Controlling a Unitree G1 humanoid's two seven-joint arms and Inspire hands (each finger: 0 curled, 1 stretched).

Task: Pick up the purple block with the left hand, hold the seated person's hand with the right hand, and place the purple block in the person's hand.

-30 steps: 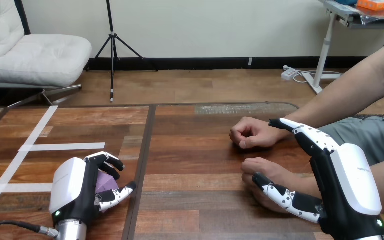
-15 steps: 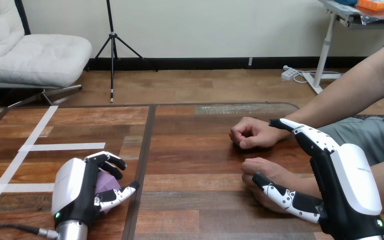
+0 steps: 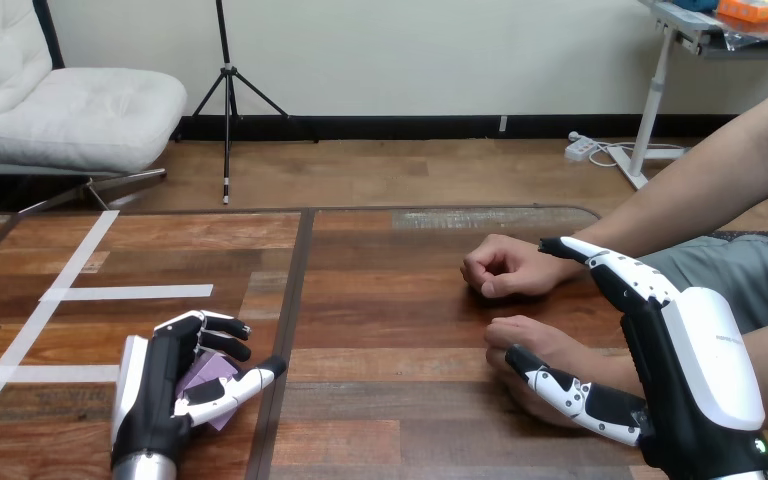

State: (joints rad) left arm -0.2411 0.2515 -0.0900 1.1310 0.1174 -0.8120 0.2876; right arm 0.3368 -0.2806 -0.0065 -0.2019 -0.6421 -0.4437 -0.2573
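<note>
left hand (image 3: 160,385) curled round the purple block (image 3: 207,377), low on the surface (image 3: 390,300) at near left, apparently gripped for lifting; right hand (image 3: 675,370) spread wide beside the person's nearer hand (image 3: 532,343), unclosed, likely poised to steady it.

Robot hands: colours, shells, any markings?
Both are black with black-and-white jointed fingers. The right hand has a large smooth white shell on its back, carrying a small dark print. The left hand shows a narrower white shell along its back and joins a silver forearm.
</note>
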